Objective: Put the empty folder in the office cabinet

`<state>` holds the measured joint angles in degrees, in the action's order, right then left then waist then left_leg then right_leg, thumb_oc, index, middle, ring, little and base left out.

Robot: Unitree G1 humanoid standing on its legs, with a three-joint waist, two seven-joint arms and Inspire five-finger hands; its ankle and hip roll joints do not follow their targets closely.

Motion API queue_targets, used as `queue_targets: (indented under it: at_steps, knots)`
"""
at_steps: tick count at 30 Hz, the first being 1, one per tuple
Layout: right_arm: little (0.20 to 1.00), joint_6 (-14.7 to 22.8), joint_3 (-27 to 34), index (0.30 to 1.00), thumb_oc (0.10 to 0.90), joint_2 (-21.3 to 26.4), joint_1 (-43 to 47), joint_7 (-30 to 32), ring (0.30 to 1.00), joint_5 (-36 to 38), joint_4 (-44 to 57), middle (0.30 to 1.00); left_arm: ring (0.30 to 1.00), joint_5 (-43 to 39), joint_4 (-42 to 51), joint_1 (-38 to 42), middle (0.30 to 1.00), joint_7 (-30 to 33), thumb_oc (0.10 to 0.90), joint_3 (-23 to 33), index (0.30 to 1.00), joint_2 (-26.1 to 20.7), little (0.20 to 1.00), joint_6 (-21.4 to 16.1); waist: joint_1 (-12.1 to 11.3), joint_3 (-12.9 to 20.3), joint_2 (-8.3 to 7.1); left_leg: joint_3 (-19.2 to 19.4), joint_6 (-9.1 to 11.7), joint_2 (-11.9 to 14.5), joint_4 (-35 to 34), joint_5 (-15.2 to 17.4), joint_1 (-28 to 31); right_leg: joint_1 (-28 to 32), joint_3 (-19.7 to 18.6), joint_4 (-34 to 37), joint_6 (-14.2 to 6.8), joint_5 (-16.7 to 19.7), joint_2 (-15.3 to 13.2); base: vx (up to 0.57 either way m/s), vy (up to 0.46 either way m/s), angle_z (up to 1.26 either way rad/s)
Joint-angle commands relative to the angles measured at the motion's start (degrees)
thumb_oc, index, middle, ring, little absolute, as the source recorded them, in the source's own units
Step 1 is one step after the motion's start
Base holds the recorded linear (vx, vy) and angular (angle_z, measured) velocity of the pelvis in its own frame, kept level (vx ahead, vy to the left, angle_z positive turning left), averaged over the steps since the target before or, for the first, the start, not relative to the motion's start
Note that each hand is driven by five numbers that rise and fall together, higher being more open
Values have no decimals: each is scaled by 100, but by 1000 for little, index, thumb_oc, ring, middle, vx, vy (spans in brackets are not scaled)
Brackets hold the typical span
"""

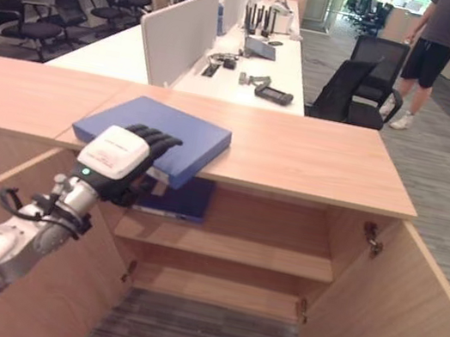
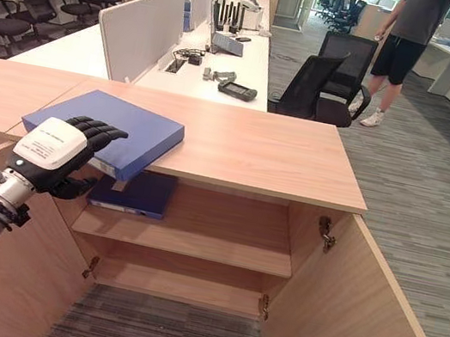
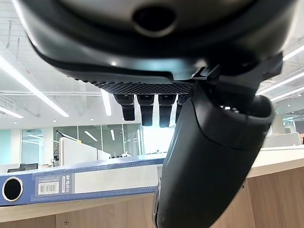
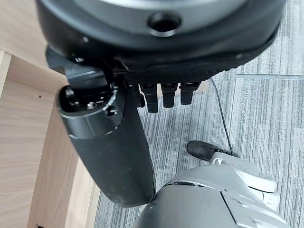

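So we're standing in front of a low light-wood office cabinet [image 1: 313, 162] with both doors swung open, a shelf inside and a wide flat top. Lying flat on that top, toward our left side and poking out a bit over the front edge, is the big blue ring-binder folder [image 1: 161, 133], spine with its round finger hole facing us. On the shelf just under it sits a second, darker blue folder [image 2: 135, 192]. Our left hand [image 1: 126, 160] is at the near edge of the top folder, fingers [image 2: 97, 128] laid fairly straight over its cover and thumb [image 3: 209, 166] down in front of the spine, not really clamped on it. Our right hand [image 4: 156, 71] hangs over the grey striped carpet [image 4: 266, 123] with fingers loosely extended, nothing in it.
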<state>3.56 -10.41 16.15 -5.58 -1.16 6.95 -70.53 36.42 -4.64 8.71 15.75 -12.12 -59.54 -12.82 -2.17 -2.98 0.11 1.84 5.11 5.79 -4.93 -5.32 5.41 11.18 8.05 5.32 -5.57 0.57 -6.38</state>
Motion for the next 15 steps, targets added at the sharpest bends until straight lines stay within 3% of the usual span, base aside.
queue_targets:
  at_steps: [1, 15]
  knots:
    - [900, -13, -132, 900, 800, 384, 227, 62, 900, -73, -403, 900, 900, -6, -140, 1528, 900, 324, 800, 190, 900, -226, 900, 113, -18, -93, 138, 113, 280, 392, -7, 845, 586, -14, 100, -371, -474, -498, -425, 0, 0, 0]
    - [900, -28, -94, 900, 800, 418, 204, 75, 900, -108, -437, 900, 900, -17, -474, 1482, 900, 300, 800, 139, 900, -139, 900, 188, 29, -82, 123, 145, 289, 397, -7, 852, 601, -28, 65, -365, -472, -489, -427, -2, 1, -4]
